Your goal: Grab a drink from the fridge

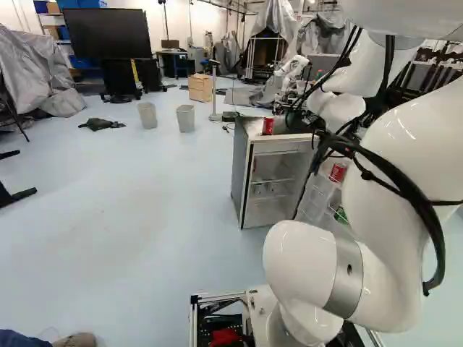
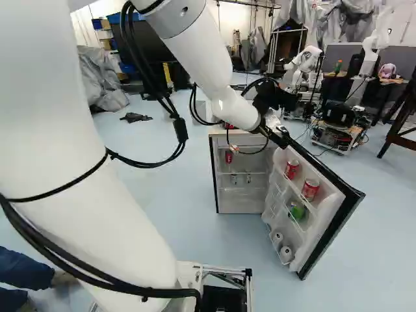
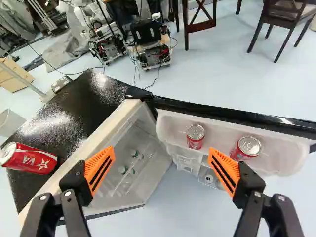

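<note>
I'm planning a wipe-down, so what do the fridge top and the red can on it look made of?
The red can looks like metal, probably aluminium: glossy printed side, silvery rim. The fridge top seems hard, glossy black, with bright speckled reflections; painted metal or laminate, I can't tell which.

Bright light; white glare on the fridge top.

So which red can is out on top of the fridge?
The red can with the white star; two others sit in the door shelf, another seems inside the fridge.
</note>
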Controlling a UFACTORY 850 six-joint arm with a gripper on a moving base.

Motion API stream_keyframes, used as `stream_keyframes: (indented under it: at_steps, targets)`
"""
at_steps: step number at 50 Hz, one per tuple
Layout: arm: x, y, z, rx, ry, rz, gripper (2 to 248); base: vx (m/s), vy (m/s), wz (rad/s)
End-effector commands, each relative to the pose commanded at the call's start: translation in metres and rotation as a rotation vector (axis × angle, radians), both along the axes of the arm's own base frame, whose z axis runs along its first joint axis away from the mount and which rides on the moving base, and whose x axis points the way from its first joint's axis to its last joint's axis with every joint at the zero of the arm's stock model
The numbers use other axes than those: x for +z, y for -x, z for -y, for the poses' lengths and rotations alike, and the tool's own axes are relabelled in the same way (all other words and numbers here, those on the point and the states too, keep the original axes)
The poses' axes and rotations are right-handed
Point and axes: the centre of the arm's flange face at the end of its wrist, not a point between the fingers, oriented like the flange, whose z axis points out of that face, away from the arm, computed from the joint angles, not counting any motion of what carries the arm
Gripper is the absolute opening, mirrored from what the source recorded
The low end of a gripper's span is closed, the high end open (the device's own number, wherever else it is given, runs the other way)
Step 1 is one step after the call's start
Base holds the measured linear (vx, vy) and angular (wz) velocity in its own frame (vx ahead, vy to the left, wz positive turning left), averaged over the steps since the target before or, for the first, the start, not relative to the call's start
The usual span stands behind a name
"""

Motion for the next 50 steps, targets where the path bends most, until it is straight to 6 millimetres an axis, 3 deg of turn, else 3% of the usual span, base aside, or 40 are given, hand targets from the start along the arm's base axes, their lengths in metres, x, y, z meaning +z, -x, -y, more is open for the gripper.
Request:
stream_keyframes:
  at_steps: [25, 50]
  targets:
    - [0.022, 0.027, 0.028, -0.075, -0.051, 0.009, 247, 0.000, 0.000, 0.000]
    - [0.045, 0.037, 0.061, -0.123, -0.083, 0.019, 247, 0.000, 0.000, 0.000]
